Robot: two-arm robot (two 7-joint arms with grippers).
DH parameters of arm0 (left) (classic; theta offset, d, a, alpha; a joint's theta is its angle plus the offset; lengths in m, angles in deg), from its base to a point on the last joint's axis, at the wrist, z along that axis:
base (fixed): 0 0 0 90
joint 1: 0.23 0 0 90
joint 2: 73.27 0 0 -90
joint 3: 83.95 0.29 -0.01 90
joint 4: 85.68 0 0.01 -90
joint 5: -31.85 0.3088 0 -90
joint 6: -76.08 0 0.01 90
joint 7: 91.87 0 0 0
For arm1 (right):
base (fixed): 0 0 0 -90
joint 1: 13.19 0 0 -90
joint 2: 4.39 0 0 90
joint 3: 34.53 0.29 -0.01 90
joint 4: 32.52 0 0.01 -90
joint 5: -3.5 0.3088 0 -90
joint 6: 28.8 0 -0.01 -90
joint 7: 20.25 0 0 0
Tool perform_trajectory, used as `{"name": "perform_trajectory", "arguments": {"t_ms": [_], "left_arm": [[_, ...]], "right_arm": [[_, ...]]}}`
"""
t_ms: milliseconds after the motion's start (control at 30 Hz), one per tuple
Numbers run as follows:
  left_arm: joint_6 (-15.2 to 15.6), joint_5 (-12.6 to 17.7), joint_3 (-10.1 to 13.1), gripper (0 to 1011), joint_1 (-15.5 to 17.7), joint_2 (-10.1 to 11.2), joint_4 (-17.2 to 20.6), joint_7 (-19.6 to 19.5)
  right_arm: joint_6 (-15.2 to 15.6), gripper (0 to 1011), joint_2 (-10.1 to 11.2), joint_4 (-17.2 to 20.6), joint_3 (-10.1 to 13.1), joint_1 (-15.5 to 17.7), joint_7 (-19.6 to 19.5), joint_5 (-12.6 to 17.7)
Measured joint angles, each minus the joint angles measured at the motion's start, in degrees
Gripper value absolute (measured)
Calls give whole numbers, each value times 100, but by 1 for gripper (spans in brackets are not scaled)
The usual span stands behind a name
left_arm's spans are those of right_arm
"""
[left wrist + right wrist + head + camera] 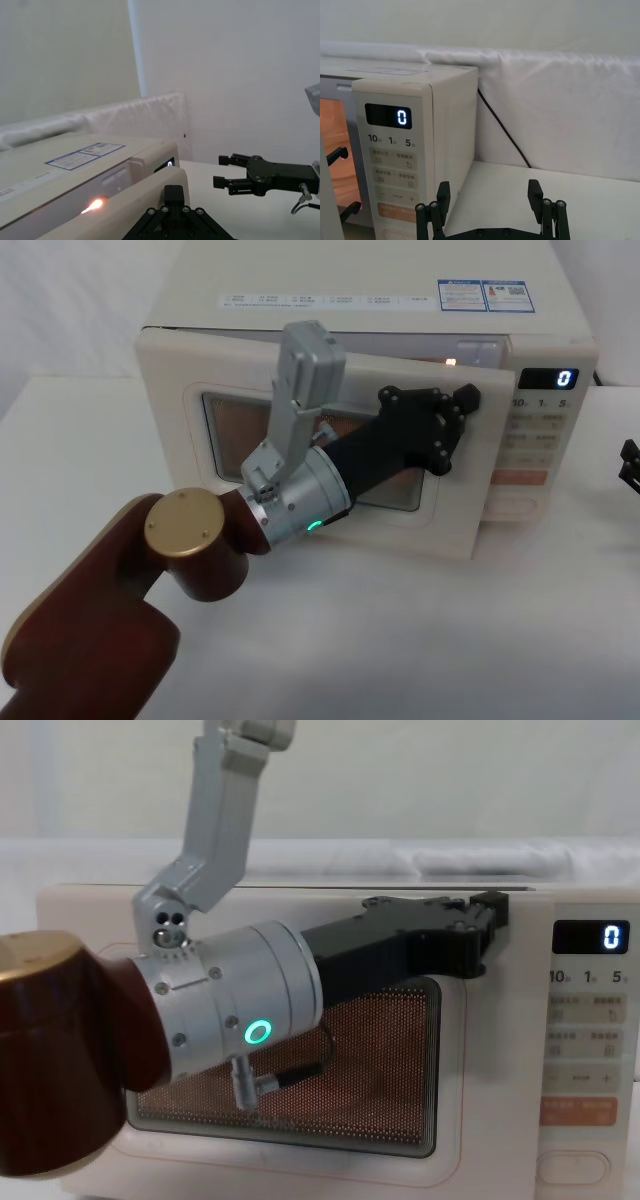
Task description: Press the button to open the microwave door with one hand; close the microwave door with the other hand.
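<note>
The left end effector (pixel 455 420) lies against the ajar microwave door (pixel 190 490), left of the button (pixel 572 1167).

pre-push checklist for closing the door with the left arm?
1. microwave door ajar, interior lit: ok.
2. left tool at the door's free upper edge, by the control panel: ok.
3. Left tool pressing flat on the door: cannot tell.
4. right tool open, off to the oven's right, clear of the door's swing: ok.
5. Nothing between door and cavity: cannot tell.
</note>
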Motion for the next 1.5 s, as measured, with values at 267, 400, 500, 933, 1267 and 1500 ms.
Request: {"name": "perform_trajectory", "arguments": {"t_ms": [267, 400, 500, 933, 1267, 1500], "left_arm": [[-22, 228, 150, 0, 166, -7, -197, -17], [-71, 371, 182, 0, 231, -7, -287, 15], [-101, 454, 196, 0, 268, -20, -347, 36], [-262, 937, 247, 0, 526, -212, -725, 200], [-331, 1174, 257, 0, 684, -394, -979, 226], [-355, 1294, 240, 0, 703, -460, -1057, 302]], "right_arm": [[0, 1002, 0, 0, 0, 0, 0, 0], [0, 1002, 0, 0, 0, 0, 0, 0], [0, 1002, 0, 0, 0, 0, 0, 0], [0, 1002, 0, 0, 0, 0, 0, 0], [0, 1002, 0, 0, 0, 0, 0, 0], [0, 1002, 0, 0, 0, 0, 0, 0]]}}
